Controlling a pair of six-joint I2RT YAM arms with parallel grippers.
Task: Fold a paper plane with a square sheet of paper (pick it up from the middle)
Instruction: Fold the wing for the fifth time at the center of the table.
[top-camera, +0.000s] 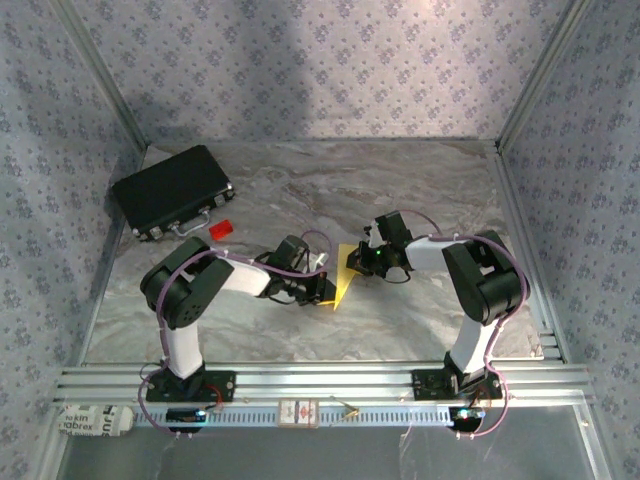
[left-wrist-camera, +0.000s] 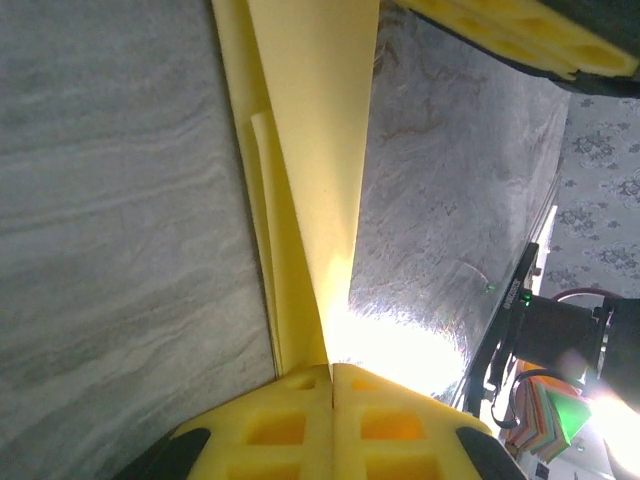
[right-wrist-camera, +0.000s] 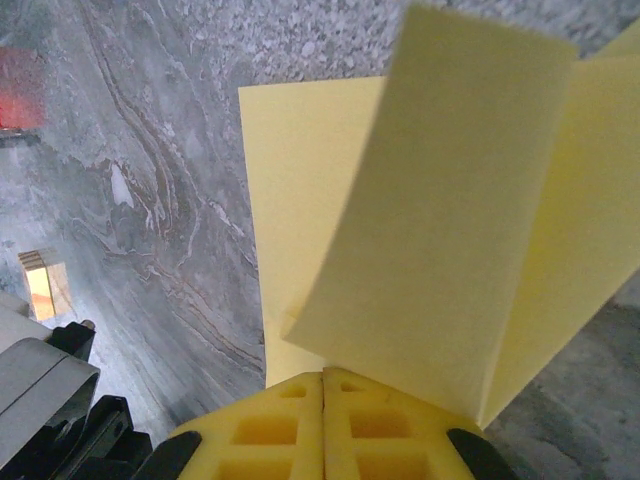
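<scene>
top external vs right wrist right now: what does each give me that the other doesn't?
Top external: black case at the far left, both arms, left claw and right claw meeting at the yellow paper. Right wrist: fold detail, with one flap rising off a flat layer and the right claw's fingers shut on the paper's edge. Both: the paper, the marble table, and the red block, blurred in the wrist view.
</scene>
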